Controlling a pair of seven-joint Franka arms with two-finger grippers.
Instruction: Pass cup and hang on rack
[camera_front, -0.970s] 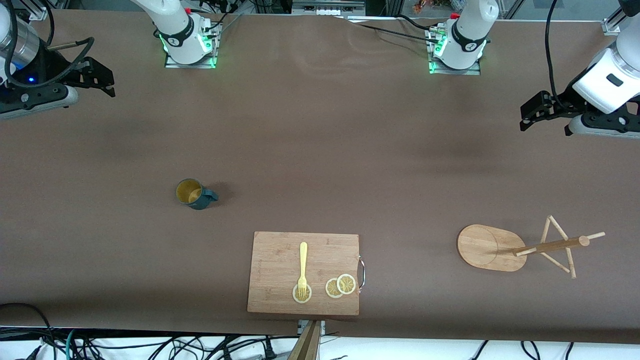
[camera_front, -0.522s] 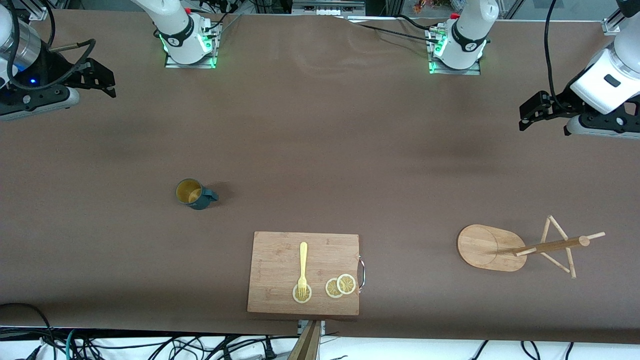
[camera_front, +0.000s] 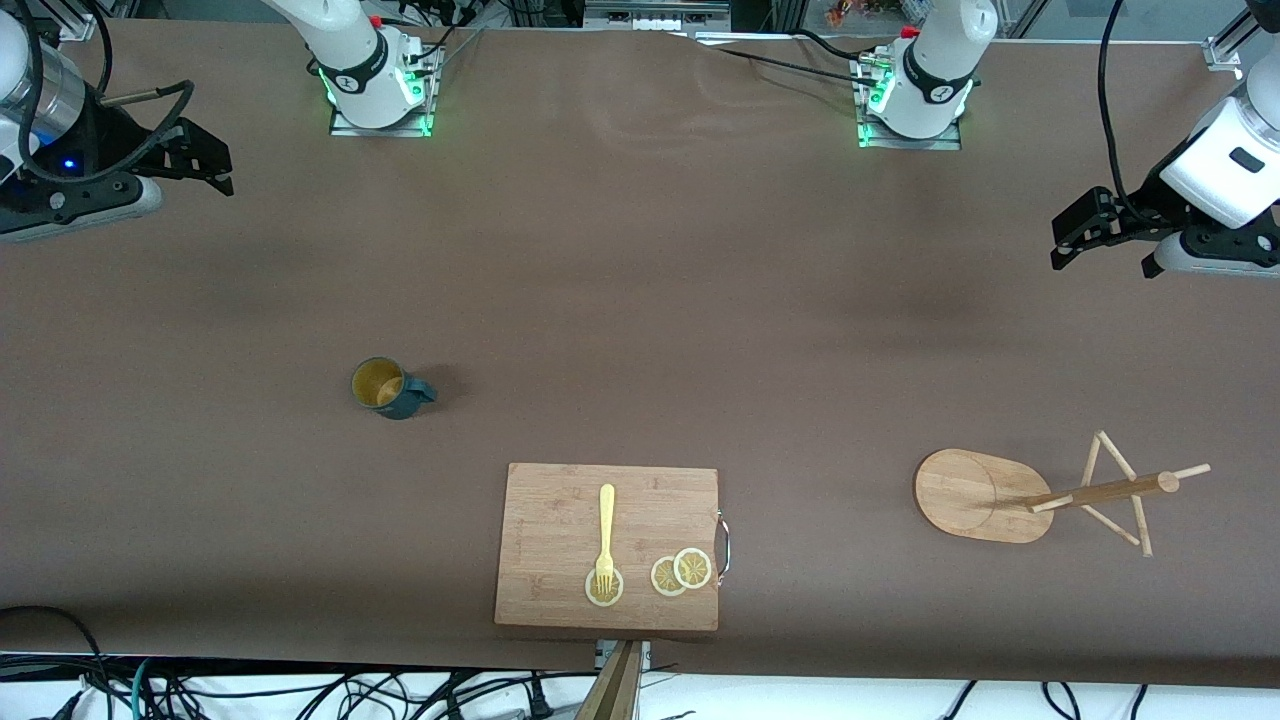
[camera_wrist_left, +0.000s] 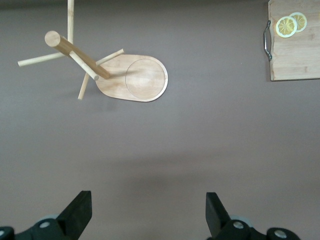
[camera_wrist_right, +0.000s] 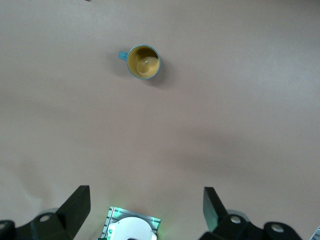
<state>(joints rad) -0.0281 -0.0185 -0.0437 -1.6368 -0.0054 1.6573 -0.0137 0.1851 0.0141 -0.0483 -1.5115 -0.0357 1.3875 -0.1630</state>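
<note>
The dark teal cup (camera_front: 385, 387) stands upright on the brown table toward the right arm's end, its handle pointing toward the table's middle; it also shows in the right wrist view (camera_wrist_right: 143, 61). The bamboo rack (camera_front: 1060, 495) stands on its oval base (camera_front: 960, 490) toward the left arm's end, and shows in the left wrist view (camera_wrist_left: 90, 65). My right gripper (camera_front: 205, 160) is open and empty, high over the table's end, well away from the cup. My left gripper (camera_front: 1075, 232) is open and empty, high over the table near the rack's end.
A wooden cutting board (camera_front: 608, 545) with a yellow fork (camera_front: 605, 535) and lemon slices (camera_front: 680, 572) lies near the front edge, between cup and rack. The arm bases (camera_front: 375, 75) stand along the table's back edge.
My left gripper has drifted slightly toward the left arm's end of the table. The right gripper, cup and rack have hardly moved.
</note>
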